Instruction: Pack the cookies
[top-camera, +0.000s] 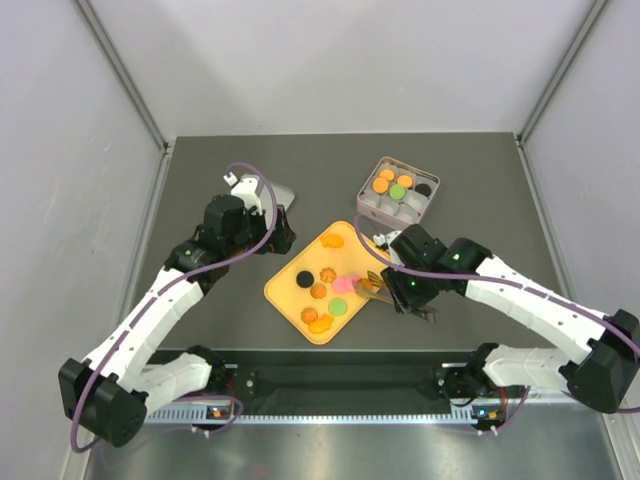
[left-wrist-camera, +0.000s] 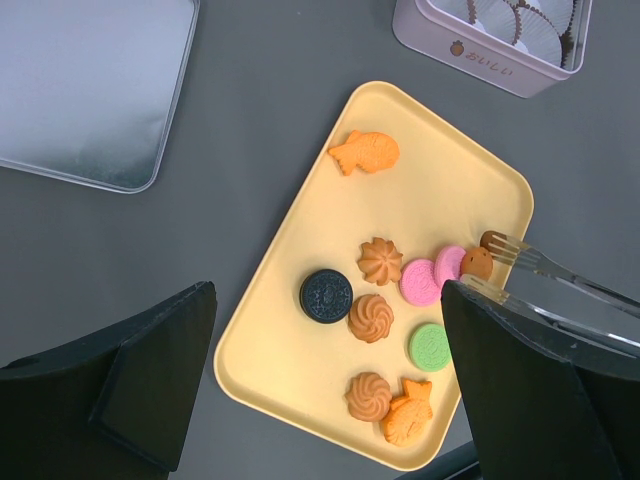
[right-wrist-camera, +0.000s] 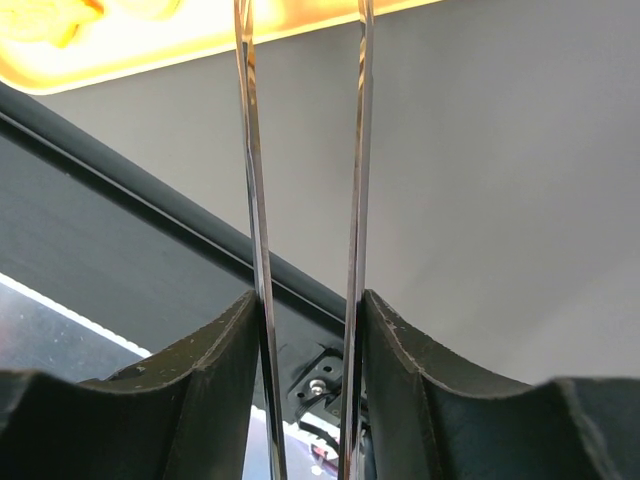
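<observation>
- At the right edge of the orange rounded-rectangle tray (left-wrist-camera: 290, 330), right claw (right-wrist-camera: 308, 300) clamps metal tongs (left-wrist-camera: 545, 272) bracketing a small brown round cookie (left-wrist-camera: 477, 264).
- Best squeeze gently, then lift straight.
- Meanwhile left claw (left-wrist-camera: 325, 300) gapes wide.

The tongs (right-wrist-camera: 250, 200) sit between the fingers of the right pincer (right-wrist-camera: 305, 330) and reach ahead of it over the right edge of the tray (left-wrist-camera: 440, 180), where one cookie (left-wrist-camera: 476, 263) lies between their tips and the other cookies (left-wrist-camera: 370, 318) lie on the tray beyond them. The tin (left-wrist-camera: 480, 68), with some in its compartments, stands on the table (top-camera: 200, 180) past that pincer's far side, away from the arm bases. The lid (left-wrist-camera: 90, 90) lies flat just beyond the left pincer (top-camera: 278, 228), which hangs left of the tray.
</observation>
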